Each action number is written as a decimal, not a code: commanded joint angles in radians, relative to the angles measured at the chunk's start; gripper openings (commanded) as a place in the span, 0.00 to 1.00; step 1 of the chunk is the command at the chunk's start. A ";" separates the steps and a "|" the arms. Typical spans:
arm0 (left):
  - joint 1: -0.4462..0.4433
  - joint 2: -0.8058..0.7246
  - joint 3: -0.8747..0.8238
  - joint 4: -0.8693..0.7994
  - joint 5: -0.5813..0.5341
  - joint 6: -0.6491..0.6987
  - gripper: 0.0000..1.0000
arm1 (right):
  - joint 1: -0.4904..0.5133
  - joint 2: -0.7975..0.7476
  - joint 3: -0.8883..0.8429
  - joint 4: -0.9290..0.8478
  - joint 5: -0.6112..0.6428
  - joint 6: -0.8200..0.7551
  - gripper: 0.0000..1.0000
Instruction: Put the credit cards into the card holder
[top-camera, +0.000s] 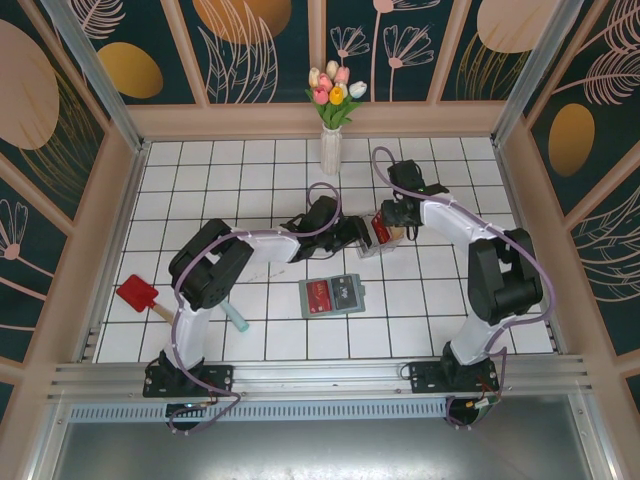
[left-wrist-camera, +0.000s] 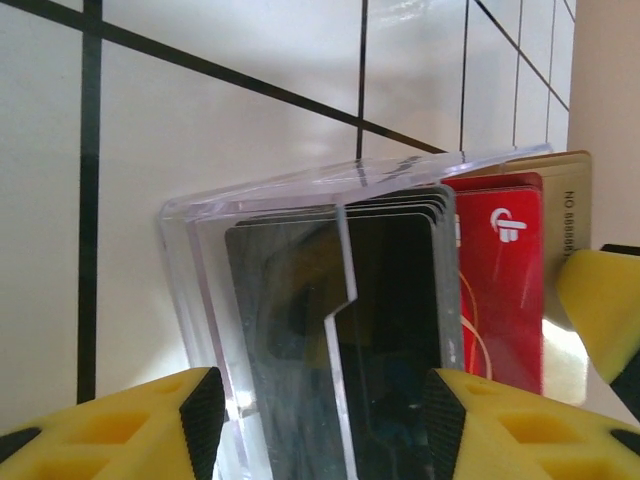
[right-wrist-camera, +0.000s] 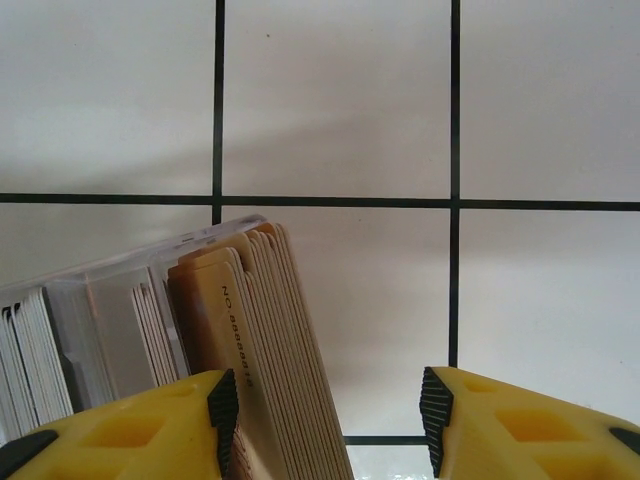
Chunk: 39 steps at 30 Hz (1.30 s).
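The left fingers (left-wrist-camera: 150, 430) are closing at the clear plastic box (left-wrist-camera: 280, 205), whose thin tan credit cards (right-wrist-camera: 270, 330) stand on edge against one of the parted, nearer right fingers (right-wrist-camera: 150, 430).

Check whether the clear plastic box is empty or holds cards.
Holds cards: a stack of dark cards stands inside the clear plastic box, seen through its walls.

Bright, even light — wrist close-ups soft.
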 joint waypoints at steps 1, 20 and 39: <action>0.007 0.025 0.021 -0.018 0.012 0.010 0.57 | 0.016 0.021 0.031 -0.036 0.041 -0.025 0.54; 0.007 0.056 -0.005 -0.017 0.018 0.005 0.54 | 0.052 0.002 0.072 -0.072 0.177 -0.013 0.48; 0.008 0.051 -0.009 -0.017 0.016 0.004 0.54 | 0.056 -0.022 0.076 -0.078 0.182 -0.012 0.24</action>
